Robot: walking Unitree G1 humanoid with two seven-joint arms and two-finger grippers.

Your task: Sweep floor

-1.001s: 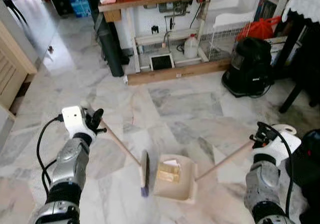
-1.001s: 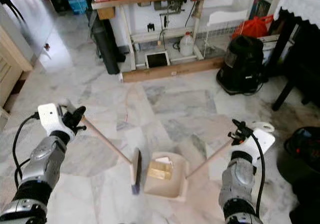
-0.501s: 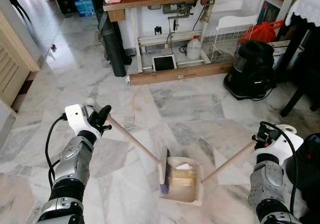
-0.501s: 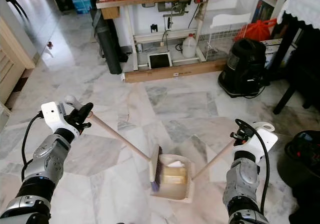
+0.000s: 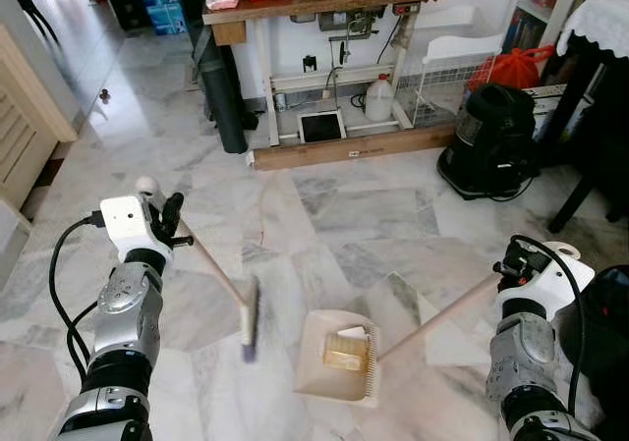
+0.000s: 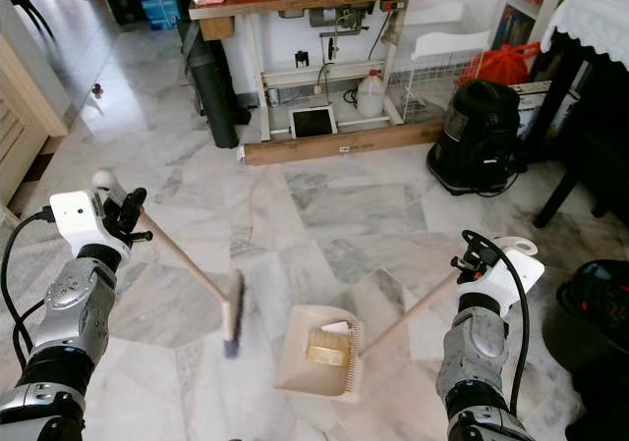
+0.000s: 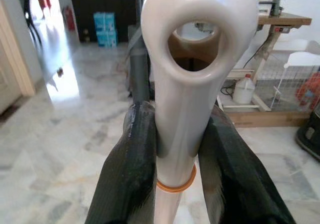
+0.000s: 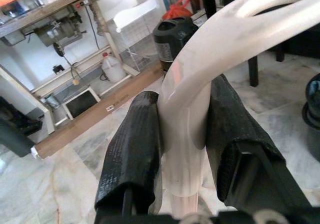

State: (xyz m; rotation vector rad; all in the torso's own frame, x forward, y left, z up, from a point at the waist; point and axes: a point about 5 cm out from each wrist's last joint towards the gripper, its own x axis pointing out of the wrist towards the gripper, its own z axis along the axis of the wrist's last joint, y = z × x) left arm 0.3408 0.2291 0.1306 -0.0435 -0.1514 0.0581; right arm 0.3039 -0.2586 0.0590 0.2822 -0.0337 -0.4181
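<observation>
left tool [image 5: 169,217] clenched on broom [image 5: 248,320], right tool [image 5: 511,272] clenched on dustpan [image 5: 337,367]; pin its lip to the floor [image 5: 344,205], short low strokes in.

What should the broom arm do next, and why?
Probably sweep the broom head back toward the dustpan. The left gripper, jaws shut on the broom handle, holds the head on the marble floor, apart from the pan's mouth. The right gripper holds the dustpan handle steady; a yellowish item lies inside.
</observation>
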